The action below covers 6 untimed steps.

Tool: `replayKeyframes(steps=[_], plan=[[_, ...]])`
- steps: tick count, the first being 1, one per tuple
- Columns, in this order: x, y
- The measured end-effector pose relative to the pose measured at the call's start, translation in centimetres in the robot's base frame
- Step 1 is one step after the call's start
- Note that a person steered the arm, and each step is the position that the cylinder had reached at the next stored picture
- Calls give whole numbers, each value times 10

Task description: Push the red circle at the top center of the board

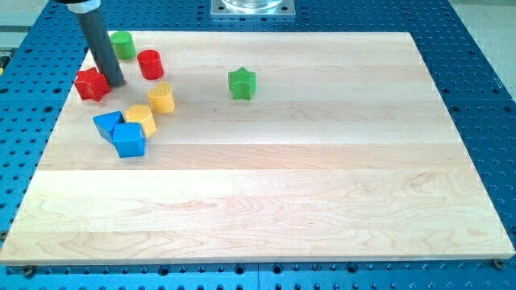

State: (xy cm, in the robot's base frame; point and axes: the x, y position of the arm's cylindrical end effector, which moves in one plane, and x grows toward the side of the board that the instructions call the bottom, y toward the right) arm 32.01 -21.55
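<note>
The red circle [150, 64] stands near the board's top left. My tip [115, 81] is down on the board to its lower left, a short gap away. The tip sits right beside a red star [92, 84], on that star's right side. A green circle [122, 44] is above the tip, left of the red circle. A green star [241, 83] lies near the top centre of the board.
A yellow block [162, 98] and a yellow hexagon [139, 118] lie below the red circle. A blue triangle [107, 123] and a blue cube [129, 139] touch below them. The wooden board [322, 193] lies on a blue perforated table.
</note>
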Motion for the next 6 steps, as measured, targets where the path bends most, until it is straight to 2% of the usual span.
replayKeyframes(steps=[1, 2, 3, 4, 5, 6], plan=[[-46, 92], [-26, 42], [-36, 21], [-73, 31], [-87, 67], [-87, 131]])
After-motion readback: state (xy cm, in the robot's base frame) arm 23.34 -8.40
